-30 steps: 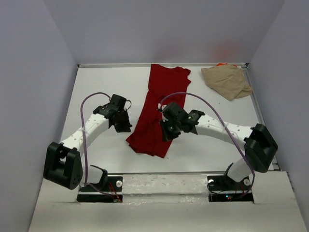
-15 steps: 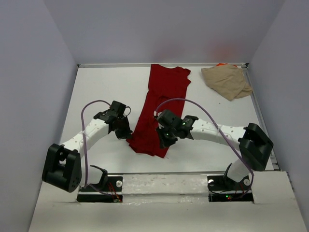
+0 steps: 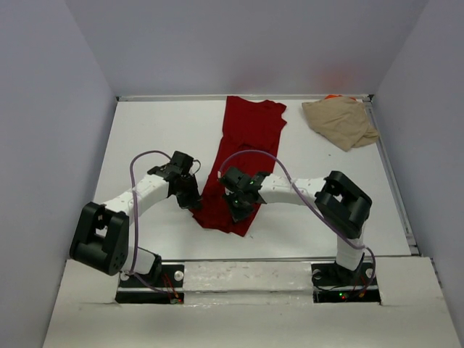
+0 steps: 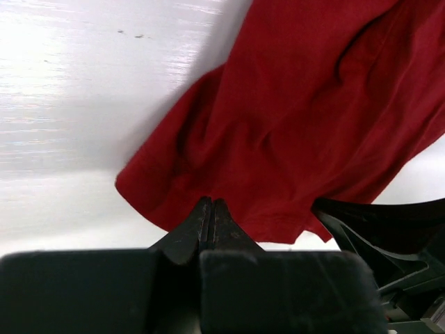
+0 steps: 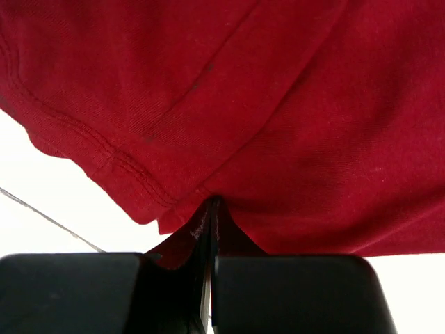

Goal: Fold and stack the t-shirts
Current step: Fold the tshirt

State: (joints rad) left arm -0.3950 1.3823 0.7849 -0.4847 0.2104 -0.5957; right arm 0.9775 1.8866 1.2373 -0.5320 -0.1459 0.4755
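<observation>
The dark red t-shirt (image 3: 243,145) lies as a long strip down the middle of the table, collar end at the back. My left gripper (image 3: 194,203) is shut and empty just above its near left hem; in the left wrist view the shut jaws (image 4: 211,202) hover over the red cloth (image 4: 313,104), which lies on the table. My right gripper (image 3: 235,212) is shut on the near right hem, where the cloth (image 5: 278,104) puckers into the fingertips (image 5: 214,200). The tan t-shirt (image 3: 341,119) lies crumpled at the back right. A sliver of orange fabric (image 3: 332,96) shows behind it.
The white table (image 3: 145,138) is walled on three sides by grey panels. A raised rim (image 3: 391,174) runs along the right edge. The right gripper's black body (image 4: 379,229) shows in the left wrist view, close beside the left gripper.
Both grippers have moved nearer to the table's front edge and closer together at the red shirt's near hem. The shirt's near end has kept nearly the same shape. The tan shirt has not moved.
</observation>
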